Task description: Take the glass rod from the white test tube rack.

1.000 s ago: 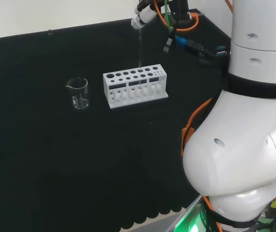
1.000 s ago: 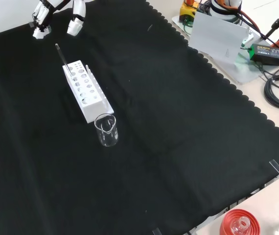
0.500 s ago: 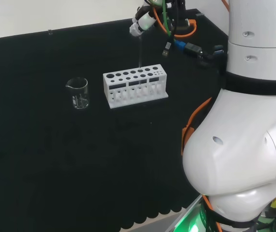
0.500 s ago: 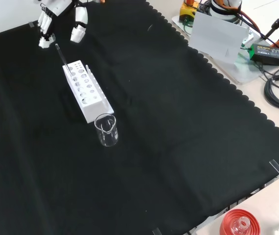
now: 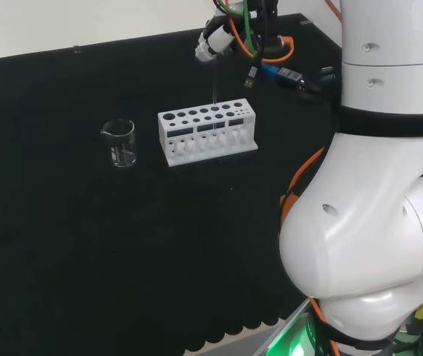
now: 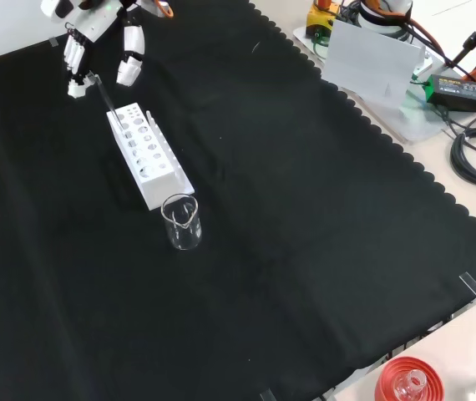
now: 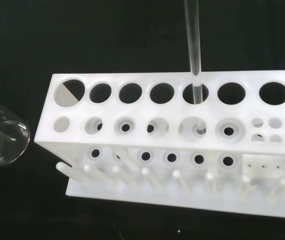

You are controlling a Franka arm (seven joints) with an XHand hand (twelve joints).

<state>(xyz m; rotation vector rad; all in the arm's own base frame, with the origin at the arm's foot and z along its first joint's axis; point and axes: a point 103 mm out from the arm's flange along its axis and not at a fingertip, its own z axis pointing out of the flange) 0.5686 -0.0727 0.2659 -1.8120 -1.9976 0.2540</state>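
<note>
The hand (image 6: 96, 33) hovers with fingers spread over the top of the rod (image 7: 193, 47), which stands upright in a back-row hole of the rack (image 6: 148, 154) near the table's far edge in the head view. The fingers should close on the rod's tip and draw it straight up, sparing the rack. Since a second ago the hand has dropped closer to the rod; rack and beaker (image 5: 121, 142) are unmoved.

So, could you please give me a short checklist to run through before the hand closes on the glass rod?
1. Glass rod stands upright in a hole of the white test tube rack: ok.
2. Hand sits at the rod's top end in the front view: ok.
3. Fingers straight, not yet curled round the rod: ok.
4. Rod lies between fingers and thumb: cannot tell.
5. Beaker stands apart from the rack, off the lift path: ok.
</note>
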